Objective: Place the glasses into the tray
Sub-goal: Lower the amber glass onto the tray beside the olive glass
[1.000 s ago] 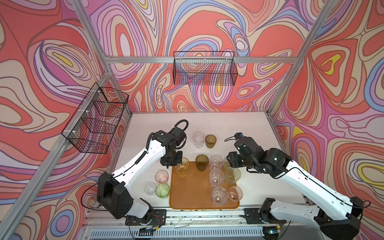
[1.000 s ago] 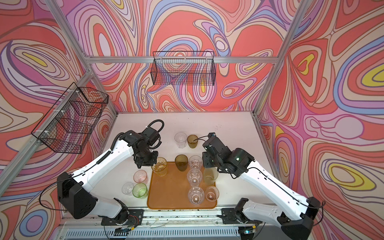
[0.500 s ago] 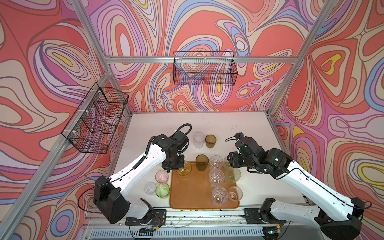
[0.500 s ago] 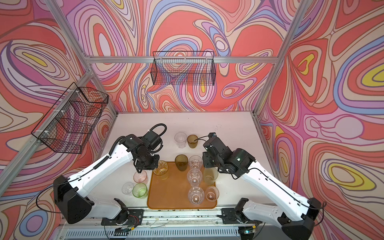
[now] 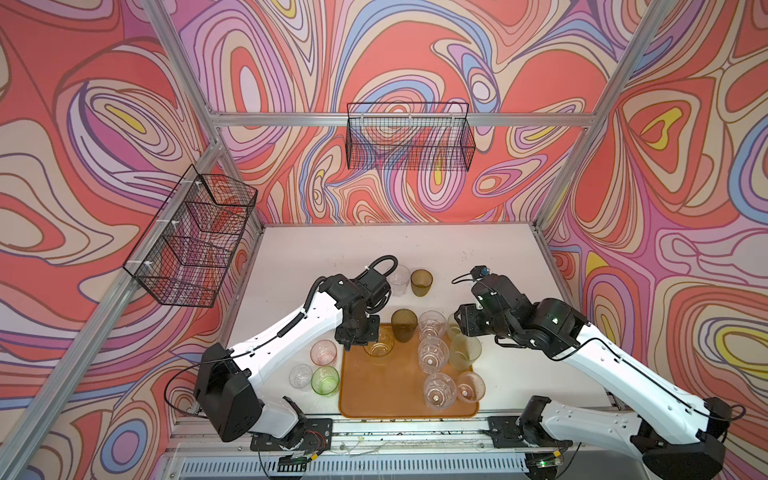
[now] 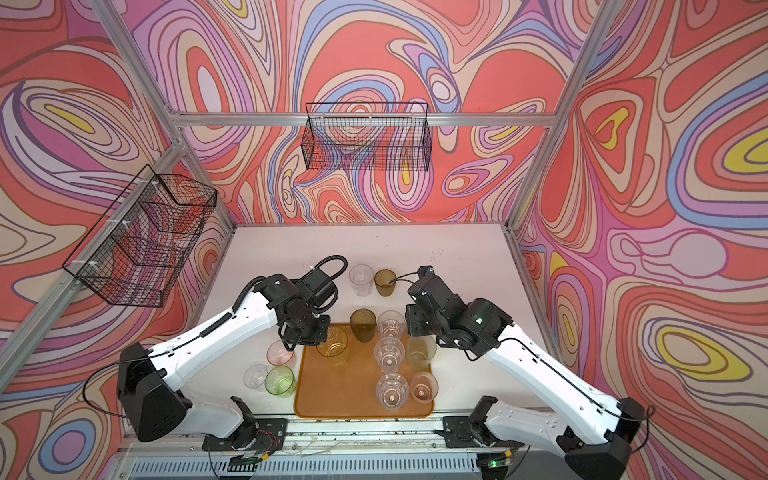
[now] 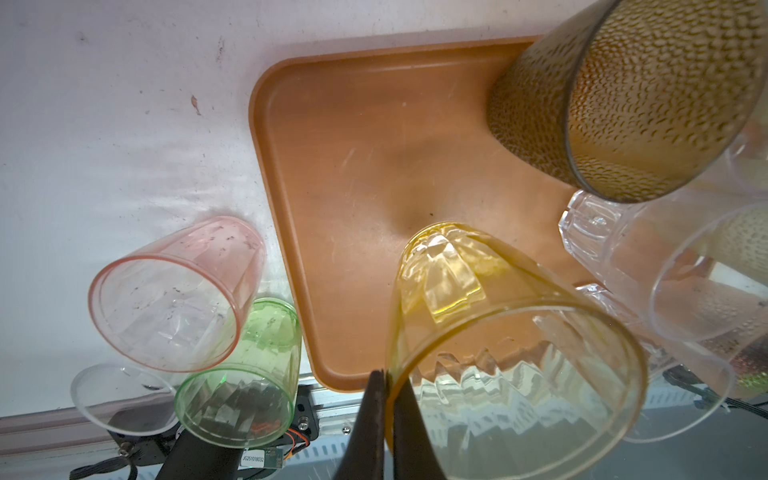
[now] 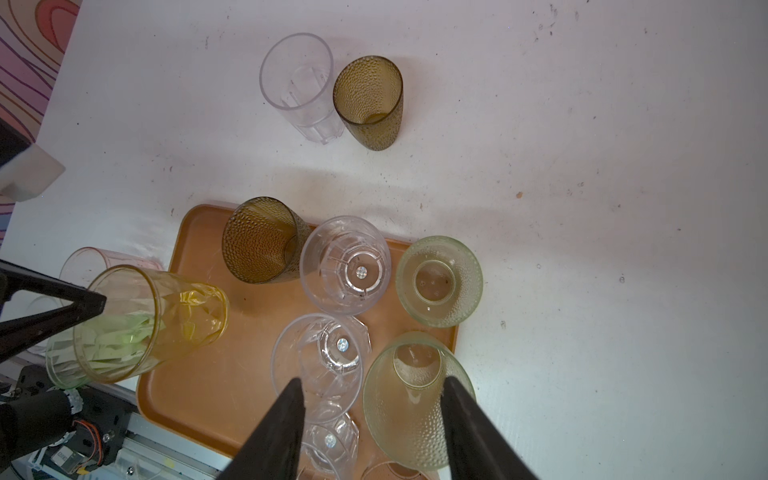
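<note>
An amber glass [image 5: 379, 348] is over the upper left corner of the orange tray [image 5: 386, 399], lower centre in both top views, its rim clamped by the left gripper [image 7: 386, 376]. The right gripper [image 8: 374, 380], fingers apart, hovers over a pale green glass [image 8: 415, 419] at the tray's right edge. A pink glass [image 5: 323, 352] and a bright green glass [image 5: 325, 380] stand on the table [image 5: 332, 249], just left.

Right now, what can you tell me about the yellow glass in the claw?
The yellow glass is a see-through amber tumbler with faceted sides, looking like plastic, empty. The left claw pinches its rim, one finger inside, one outside. It is held about upright over the tray, near its far left corner; whether its base touches cannot be told.
</note>
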{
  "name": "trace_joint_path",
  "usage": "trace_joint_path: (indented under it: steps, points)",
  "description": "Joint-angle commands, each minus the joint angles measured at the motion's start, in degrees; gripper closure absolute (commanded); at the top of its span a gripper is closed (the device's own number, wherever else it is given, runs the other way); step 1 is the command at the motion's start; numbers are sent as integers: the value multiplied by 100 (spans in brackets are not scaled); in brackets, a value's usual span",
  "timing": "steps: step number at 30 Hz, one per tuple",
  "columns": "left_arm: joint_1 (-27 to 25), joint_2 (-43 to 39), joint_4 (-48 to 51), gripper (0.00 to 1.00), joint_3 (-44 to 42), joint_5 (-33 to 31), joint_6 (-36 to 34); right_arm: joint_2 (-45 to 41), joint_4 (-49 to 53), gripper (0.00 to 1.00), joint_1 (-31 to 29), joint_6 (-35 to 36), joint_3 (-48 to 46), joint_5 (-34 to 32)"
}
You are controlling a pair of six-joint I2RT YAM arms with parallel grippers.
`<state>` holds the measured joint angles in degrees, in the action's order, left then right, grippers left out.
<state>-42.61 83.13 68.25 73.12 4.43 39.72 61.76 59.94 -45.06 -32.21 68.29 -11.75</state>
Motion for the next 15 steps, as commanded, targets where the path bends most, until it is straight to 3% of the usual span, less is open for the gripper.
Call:
trace_joint_path:
  steps: [1, 15]
  points:
    - [-96, 138, -120, 97, 0, 8, 150, -48, -62, 46, 13, 30, -53, -32]
    - [-481, 702, -455, 97, 159, 15, 264, -41, -18, 46, 15, 37, -35, -47]
